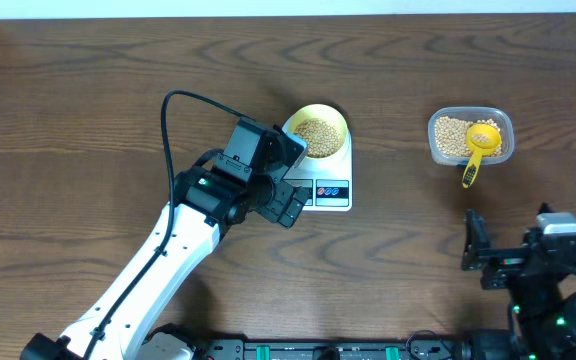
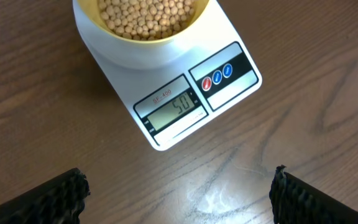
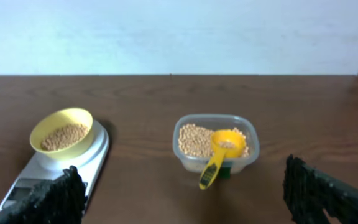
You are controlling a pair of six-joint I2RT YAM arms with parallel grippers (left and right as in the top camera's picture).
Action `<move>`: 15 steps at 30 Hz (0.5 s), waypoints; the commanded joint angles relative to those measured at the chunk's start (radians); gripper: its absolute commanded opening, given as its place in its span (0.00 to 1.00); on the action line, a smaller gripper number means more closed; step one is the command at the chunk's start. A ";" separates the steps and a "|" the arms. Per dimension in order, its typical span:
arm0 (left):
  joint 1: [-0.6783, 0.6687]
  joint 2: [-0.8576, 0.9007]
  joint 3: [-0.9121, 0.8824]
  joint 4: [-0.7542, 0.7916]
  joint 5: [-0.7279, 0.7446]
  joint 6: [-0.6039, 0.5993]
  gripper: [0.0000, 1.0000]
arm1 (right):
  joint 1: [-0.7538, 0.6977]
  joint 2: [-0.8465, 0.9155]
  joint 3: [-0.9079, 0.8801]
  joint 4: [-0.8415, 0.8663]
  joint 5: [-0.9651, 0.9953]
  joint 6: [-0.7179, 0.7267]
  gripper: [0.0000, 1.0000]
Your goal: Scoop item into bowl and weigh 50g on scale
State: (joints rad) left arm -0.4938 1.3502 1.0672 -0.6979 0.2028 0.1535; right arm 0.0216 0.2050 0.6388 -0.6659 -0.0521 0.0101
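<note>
Reading the weight is, I judge, the step in hand, and doing it well means touching nothing. The brown wooden table carries everything. My left gripper hovers just in front of the white kitchen scale, fingers spread wide and empty, its camera looking straight down at the readout. I would keep it clear of the platform, since any brush could falsify the figure. My right gripper sits well off to the right near the table's front edge, jaws likewise apart, holding nothing. The clear plastic container stands well apart from the scale. The bright yellow scoop lies in it on a bed of soybeans, handle over the near rim. The pale yellow bowl rests on the scale's round platform, part-filled with more soybeans. The LCD display appears to read 50, so I judge the target met. Nothing obstructs either arm, and another scoop would overshoot.
</note>
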 commanded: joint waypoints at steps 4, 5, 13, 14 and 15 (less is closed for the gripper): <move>0.000 0.002 -0.013 -0.001 -0.010 -0.006 0.96 | 0.013 -0.126 -0.187 0.135 0.013 -0.015 0.99; 0.000 0.002 -0.013 -0.001 -0.010 -0.006 0.96 | 0.013 -0.142 -0.211 0.155 0.018 -0.016 0.99; 0.000 0.002 -0.013 -0.001 -0.010 -0.006 0.96 | 0.012 -0.200 -0.392 0.365 0.027 -0.082 0.99; 0.000 0.002 -0.013 -0.001 -0.010 -0.006 0.96 | 0.012 -0.200 -0.407 0.385 0.027 -0.094 0.99; 0.000 0.002 -0.013 -0.001 -0.010 -0.006 0.96 | 0.012 -0.200 -0.423 0.408 0.027 -0.106 0.99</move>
State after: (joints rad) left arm -0.4938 1.3502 1.0672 -0.6987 0.2031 0.1539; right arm 0.0219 0.0143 0.2520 -0.2897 -0.0364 -0.0387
